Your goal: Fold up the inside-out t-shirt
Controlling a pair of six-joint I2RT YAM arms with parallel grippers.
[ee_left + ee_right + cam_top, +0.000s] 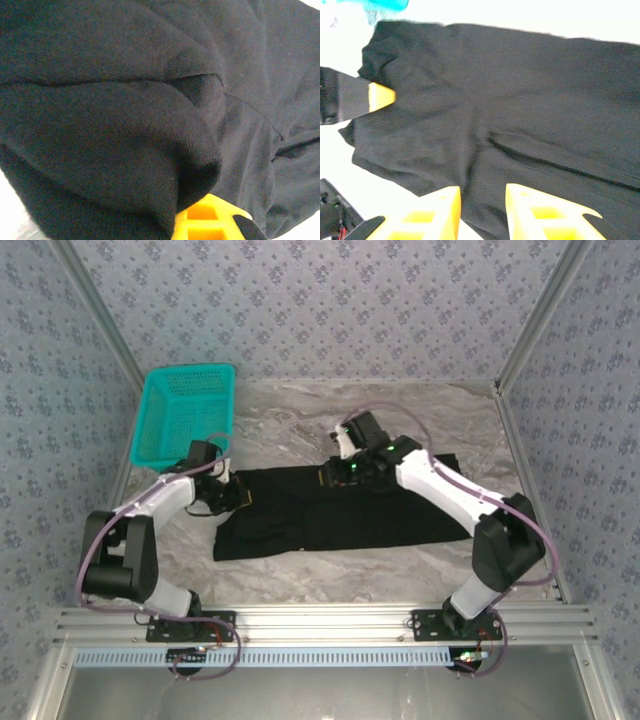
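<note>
Yellow fingers (210, 220) of the left gripper (226, 496) are clenched on the end of the soft black short-sleeved cloth t-shirt (330, 518) that lies nearest the teal plastic mesh basket (185, 410). The right gripper (482, 191) hangs farther from the basket, fingers parted over the shirt's edge and grasping nothing. The shirt lies folded lengthwise into a long strip, so folding seems well under way. Next, the left fingers probably need to fold their end over toward the other end. Both forearms slant toward the basket, elbows bent.
</note>
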